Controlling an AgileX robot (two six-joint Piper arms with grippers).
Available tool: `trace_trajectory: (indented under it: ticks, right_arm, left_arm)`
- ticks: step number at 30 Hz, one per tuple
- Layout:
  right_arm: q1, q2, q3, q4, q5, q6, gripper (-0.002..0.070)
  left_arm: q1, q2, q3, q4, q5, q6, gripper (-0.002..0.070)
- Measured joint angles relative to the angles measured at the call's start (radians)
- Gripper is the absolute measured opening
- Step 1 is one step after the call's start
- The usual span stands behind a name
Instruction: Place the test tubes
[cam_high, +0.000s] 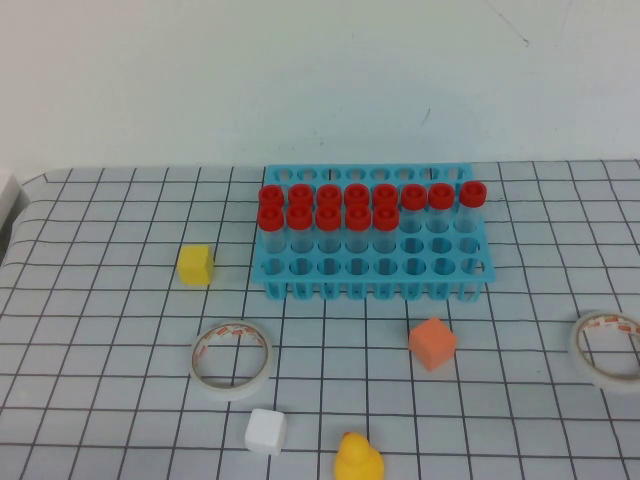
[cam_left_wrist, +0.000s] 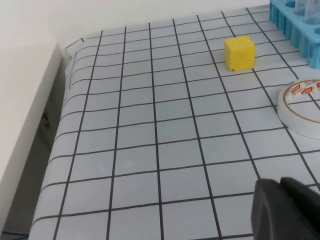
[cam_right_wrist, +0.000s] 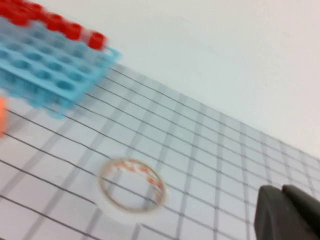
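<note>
**High view**
- Table (cam_high: 100, 300): covered with a gridded sheet. Neither of my arms shows here.
- Rack (cam_high: 370, 255): blue, toward the far edge, about midway along it.
- Tubes (cam_high: 329, 215): red-capped and all upright in the rack. Eight fill a middle row and five stand in the next row, counted from its left end. The front row is empty. No loose tube lies anywhere.
- Yellow block (cam_high: 196, 264): left of the rack.
- Orange block (cam_high: 432, 343): just in front of the rack's right half.
- White block (cam_high: 266, 431) and duck (cam_high: 357, 460): by the near edge.
- Left tape roll (cam_high: 231, 359): left of centre.
- Right tape roll (cam_high: 607, 347): at the right edge.

**Left wrist view**
- My left pincer (cam_left_wrist: 283, 187): clenched on nothing, over bare sheet toward the left edge.
- Ahead of it: yellow block (cam_left_wrist: 239, 53), left tape roll (cam_left_wrist: 302, 107) and a corner of the rack (cam_left_wrist: 295, 25).

**Right wrist view**
- My right pincer (cam_right_wrist: 283, 195): clenched and empty, near the right tape roll (cam_right_wrist: 131, 187).
- Beyond it: rack (cam_right_wrist: 45, 70) and tubes (cam_right_wrist: 72, 31).

**Step**
- I judge the placing either finished or waiting on a fresh tube.
- A next move would need a tube found and a pincer opened. The tube would then go into the sixth hole of the row with five.
</note>
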Motion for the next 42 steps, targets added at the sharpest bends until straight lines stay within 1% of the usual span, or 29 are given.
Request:
trace_trajectory:
  ticks: [5, 8, 11, 17, 24, 32, 42]
  right_arm:
    - [-0.114, -0.161, 0.151, -0.001, -0.007, -0.001, -0.0001]
    - [-0.158, -0.181, 0.209, -0.001, -0.004, -0.001, -0.0001]
    - [-0.176, -0.185, 0.211, 0.009, 0.071, -0.001, -0.0001]
    - [-0.176, -0.185, 0.207, 0.011, 0.091, 0.029, -0.0001]
    - [-0.176, -0.185, 0.207, 0.005, 0.093, 0.221, -0.0001]
    - [-0.164, -0.185, 0.206, -0.039, 0.097, 0.336, -0.0001]
    - [-0.142, -0.185, 0.206, -0.058, 0.097, 0.357, -0.0001]
  left_arm:
    - [0.000, 0.000, 0.000, 0.000, 0.000, 0.000, -0.0001]
    - [0.000, 0.000, 0.000, 0.000, 0.000, 0.000, -0.0001]
    - [0.000, -0.002, 0.000, 0.002, 0.000, 0.000, -0.0001]
    - [0.000, -0.002, 0.000, 0.002, 0.000, 0.000, -0.0001]
    - [0.000, -0.002, 0.000, 0.002, 0.000, 0.003, -0.0001]
    - [0.000, -0.002, 0.000, 0.002, 0.000, 0.003, -0.0001]
    - [0.000, -0.002, 0.000, 0.002, 0.000, 0.003, -0.0001]
